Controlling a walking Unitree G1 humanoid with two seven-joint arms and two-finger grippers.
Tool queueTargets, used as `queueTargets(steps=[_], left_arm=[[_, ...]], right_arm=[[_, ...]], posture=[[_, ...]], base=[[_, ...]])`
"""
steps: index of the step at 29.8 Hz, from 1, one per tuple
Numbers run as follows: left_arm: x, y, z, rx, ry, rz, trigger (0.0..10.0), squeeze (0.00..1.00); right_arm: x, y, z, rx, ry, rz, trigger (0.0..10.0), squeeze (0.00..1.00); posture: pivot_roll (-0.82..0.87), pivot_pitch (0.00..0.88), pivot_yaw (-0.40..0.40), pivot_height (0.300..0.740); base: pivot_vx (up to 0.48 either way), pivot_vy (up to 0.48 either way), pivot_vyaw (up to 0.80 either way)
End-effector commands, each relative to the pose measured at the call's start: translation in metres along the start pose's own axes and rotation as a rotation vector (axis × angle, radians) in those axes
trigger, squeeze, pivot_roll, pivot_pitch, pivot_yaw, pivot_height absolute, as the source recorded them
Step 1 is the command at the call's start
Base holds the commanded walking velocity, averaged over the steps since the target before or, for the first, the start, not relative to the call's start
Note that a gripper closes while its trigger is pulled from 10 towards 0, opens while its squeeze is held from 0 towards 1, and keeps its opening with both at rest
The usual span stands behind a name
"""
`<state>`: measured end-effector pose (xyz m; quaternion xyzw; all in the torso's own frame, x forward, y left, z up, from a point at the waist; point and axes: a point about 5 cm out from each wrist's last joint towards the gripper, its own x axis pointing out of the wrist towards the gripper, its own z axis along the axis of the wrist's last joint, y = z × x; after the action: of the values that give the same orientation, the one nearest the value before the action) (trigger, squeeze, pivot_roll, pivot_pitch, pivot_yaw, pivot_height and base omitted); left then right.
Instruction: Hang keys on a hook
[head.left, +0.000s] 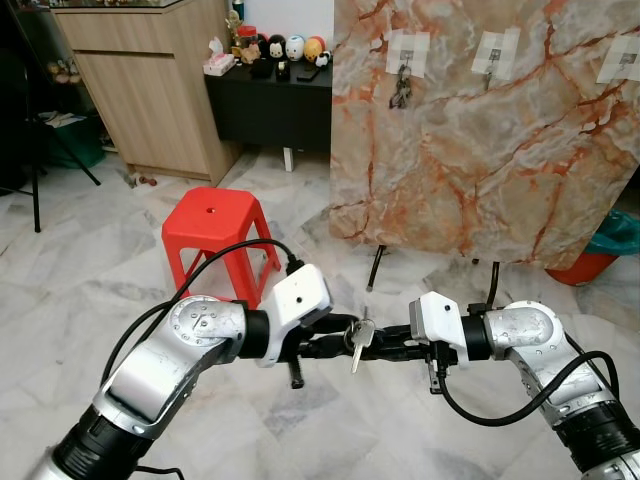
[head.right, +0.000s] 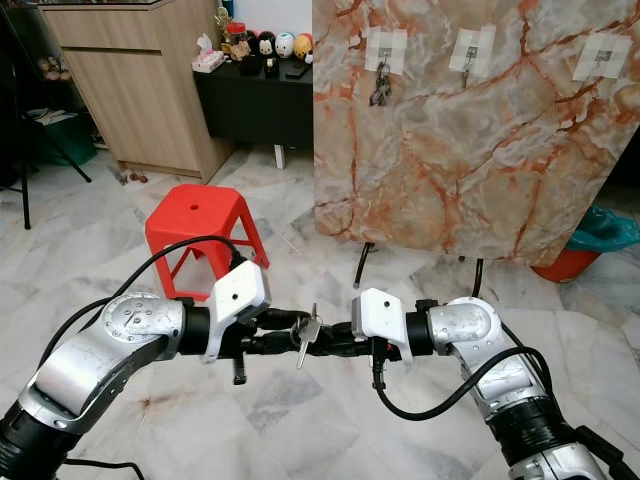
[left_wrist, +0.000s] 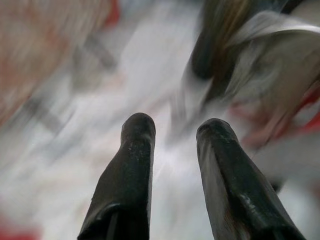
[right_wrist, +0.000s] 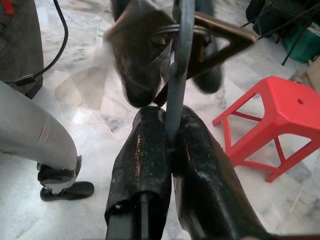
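A bunch of silver keys (head.left: 358, 340) on a metal ring (right_wrist: 177, 75) hangs in mid-air in front of me, low over the floor. My right gripper (head.left: 378, 345) comes in from the right and is shut on the ring; the right wrist view shows its fingers (right_wrist: 150, 150) pinching the wire. My left gripper (head.left: 338, 346) faces it from the left, right by the keys, its fingers (left_wrist: 137, 145) open with a gap. Farther ahead, a marble-patterned board (head.left: 480, 150) carries three hooks (head.left: 492, 52); the left hook (head.left: 405, 58) holds another bunch of keys (head.left: 400, 92).
A red plastic stool (head.left: 212, 225) stands on the marble floor left of the board. Behind are a wooden cabinet (head.left: 150, 80) and a black sideboard (head.left: 270, 105) with small figures. A teal and orange basin (head.left: 605, 245) sits at the right, by the board's legs (head.left: 375, 268).
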<state>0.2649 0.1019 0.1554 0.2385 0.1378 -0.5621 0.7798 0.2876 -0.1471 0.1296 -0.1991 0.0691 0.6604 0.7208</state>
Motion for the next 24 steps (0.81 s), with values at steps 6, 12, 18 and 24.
queueTargets(steps=[6,12,18,24], left_arm=[[0.004,0.007,-0.031,0.069,0.178,0.127,10.0,0.0],[0.009,0.005,-0.043,0.085,0.222,0.17,10.0,0.0],[0.012,0.0,-0.046,0.074,0.219,0.162,10.0,0.0],[0.015,-0.007,-0.047,0.059,0.208,0.143,10.0,0.0]], right_arm=[[-0.007,0.001,-0.001,-0.019,0.059,0.029,0.0,0.0],[-0.023,0.015,-0.052,0.0,0.469,0.107,0.0,0.0],[-0.025,0.018,-0.074,0.133,0.528,0.016,0.0,0.0],[-0.016,0.014,-0.099,0.413,0.467,-0.254,0.0,0.0]], posture=[[0.01,0.0,-0.021,0.74],[0.01,0.0,-0.024,0.74],[0.01,0.0,-0.026,0.74],[0.01,0.0,-0.028,0.74]], base=[[0.0,0.0,0.0],[0.0,0.0,0.0],[0.0,0.0,0.0],[0.0,0.0,0.0]])
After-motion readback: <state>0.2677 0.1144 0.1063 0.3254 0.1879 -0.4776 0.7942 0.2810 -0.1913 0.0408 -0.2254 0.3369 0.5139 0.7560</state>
